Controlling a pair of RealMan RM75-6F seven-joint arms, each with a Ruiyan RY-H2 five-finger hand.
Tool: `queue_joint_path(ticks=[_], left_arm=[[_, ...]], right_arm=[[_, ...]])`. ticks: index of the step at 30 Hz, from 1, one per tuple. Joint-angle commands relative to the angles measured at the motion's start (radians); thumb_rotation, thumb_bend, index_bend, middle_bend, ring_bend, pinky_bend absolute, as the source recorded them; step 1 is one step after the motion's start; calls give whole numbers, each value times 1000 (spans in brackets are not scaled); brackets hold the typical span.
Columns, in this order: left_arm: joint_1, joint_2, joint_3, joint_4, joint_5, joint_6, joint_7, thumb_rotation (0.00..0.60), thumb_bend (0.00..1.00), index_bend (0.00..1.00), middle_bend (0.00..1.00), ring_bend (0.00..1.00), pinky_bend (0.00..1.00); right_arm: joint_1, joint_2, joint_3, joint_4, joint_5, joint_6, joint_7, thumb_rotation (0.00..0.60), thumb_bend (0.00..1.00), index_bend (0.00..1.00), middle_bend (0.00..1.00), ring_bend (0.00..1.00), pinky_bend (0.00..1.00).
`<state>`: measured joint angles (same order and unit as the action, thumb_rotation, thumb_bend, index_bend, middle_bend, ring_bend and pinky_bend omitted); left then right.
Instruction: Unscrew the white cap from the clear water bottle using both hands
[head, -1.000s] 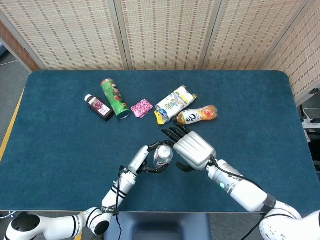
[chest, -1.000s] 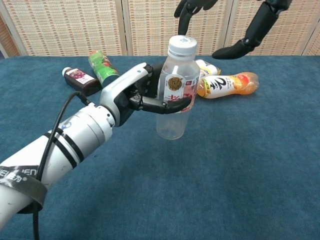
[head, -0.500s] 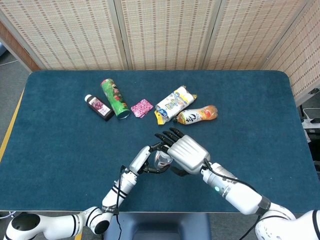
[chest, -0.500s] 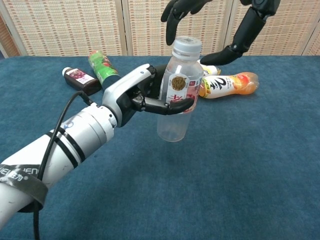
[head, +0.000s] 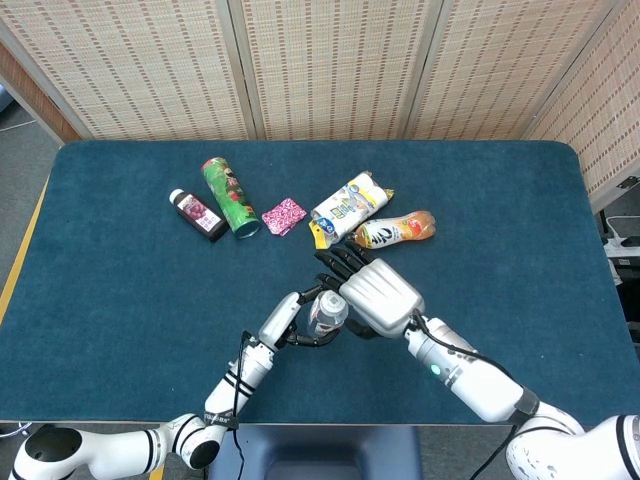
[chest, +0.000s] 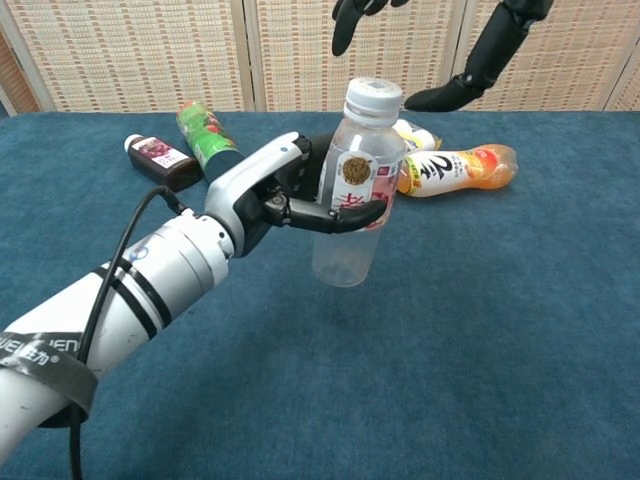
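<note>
Since the frame half a second earlier, the right hand has drawn slightly up and away toward 1 o'clock, uncovering more of the white cap, while the clear water bottle has barely shifted in the left hand. From the head view, the bottle stands near the table's front edge, well apart from the clutter at 12 o'clock: a green can, a small dark bottle, a pink packet, a snack pack and an orange drink bottle lying on the blue table. The left hand grips the bottle from 9 o'clock, presumably to brace it against the twist to come, and the right hand sits just beside the cap at 3 o'clock, fingers spread and empty. From the chest view, the left hand wraps its fingers around the labelled body of the water bottle, holding it roughly upright, tipped slightly, with its base apparently just clear of the cloth. The cap stays screwed on at the bottle's 12 o'clock. The right hand hovers above, dark fingers apart and holding nothing, its fingertips at 11 and 2 o'clock of the cap, not touching, likely poised to descend and grasp it.
</note>
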<state>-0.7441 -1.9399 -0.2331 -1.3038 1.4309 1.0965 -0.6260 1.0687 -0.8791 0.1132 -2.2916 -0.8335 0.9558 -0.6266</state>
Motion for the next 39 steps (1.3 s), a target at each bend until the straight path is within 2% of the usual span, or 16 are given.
queue_joint_path(ticks=[1, 7, 15, 21, 39], left_arm=[[-1, -1, 1, -1, 0, -1, 4, 600, 843, 701, 906, 614, 555], [1, 3, 1, -4, -1, 0, 5, 600, 841, 701, 906, 614, 554], [0, 7, 3, -4, -2, -7, -2, 600, 840, 702, 906, 614, 555], [-1, 7, 7, 2, 5, -4, -3, 600, 833, 702, 906, 614, 555], [-4, -5, 14, 10, 12, 0, 11, 600, 832, 702, 906, 614, 554]], right_arm=[[12, -15, -4, 1, 23, 6, -26, 517, 295, 252, 0, 0, 0], [26, -25, -6, -7, 56, 18, -56, 518, 294, 316, 0, 0, 0], [34, -29, -7, -10, 79, 30, -71, 519, 293, 329, 0, 0, 0], [39, -47, -5, -10, 90, 56, -89, 600, 294, 390, 0, 0, 0], [51, -88, -3, -9, 125, 100, -124, 600, 294, 528, 0, 0, 0]])
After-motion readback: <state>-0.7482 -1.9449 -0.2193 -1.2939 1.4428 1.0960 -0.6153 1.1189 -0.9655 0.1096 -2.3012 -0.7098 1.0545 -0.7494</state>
